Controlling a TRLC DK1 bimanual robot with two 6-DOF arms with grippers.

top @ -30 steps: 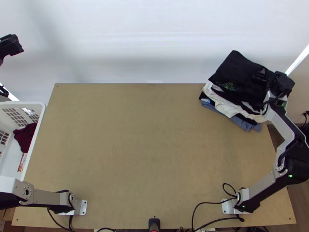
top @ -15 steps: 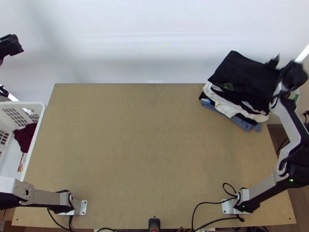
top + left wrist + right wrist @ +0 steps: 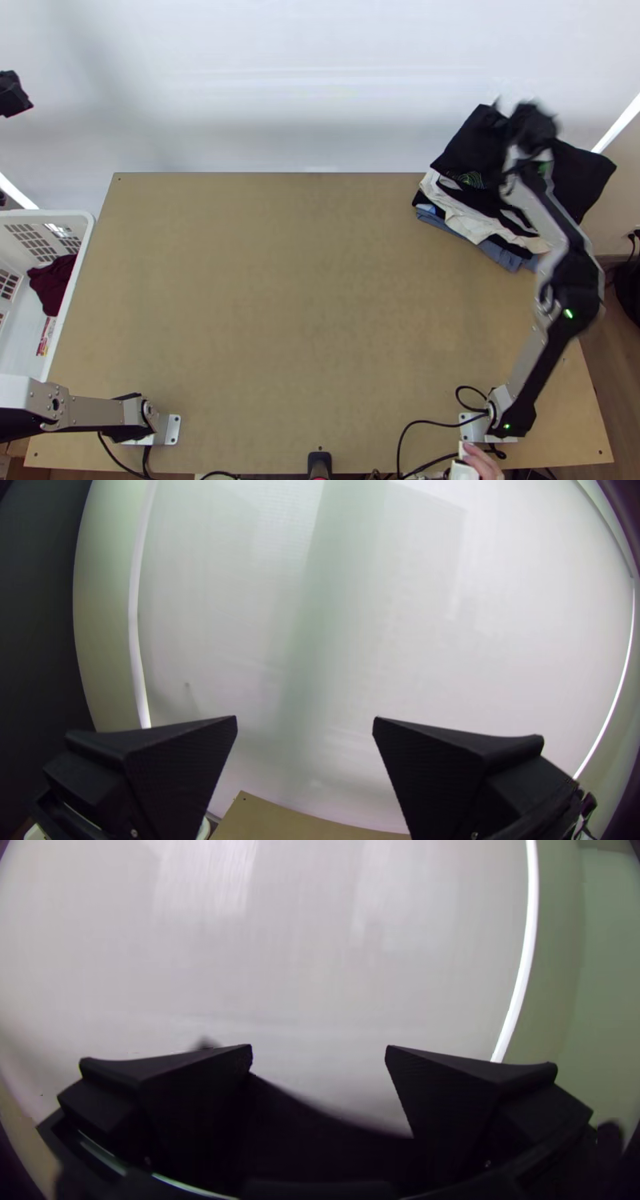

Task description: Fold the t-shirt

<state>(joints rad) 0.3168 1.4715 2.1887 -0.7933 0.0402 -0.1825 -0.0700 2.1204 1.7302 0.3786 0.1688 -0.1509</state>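
Several layers (image 3: 462,217) show under the black cloth (image 3: 470,149) in the top view.

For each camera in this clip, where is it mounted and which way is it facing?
Top view: fixed high over the near edge, looking steeply down on the table, basket and clothes pile; left arm and right arm show.
Left wrist view: on the left arm's wrist, facing the white backdrop and a table corner; left gripper, fingers apart.
Right wrist view: on the right arm's wrist, facing the backdrop over black cloth; right gripper, fingers apart.
Shared: backdrop, all; table, top and left wrist.
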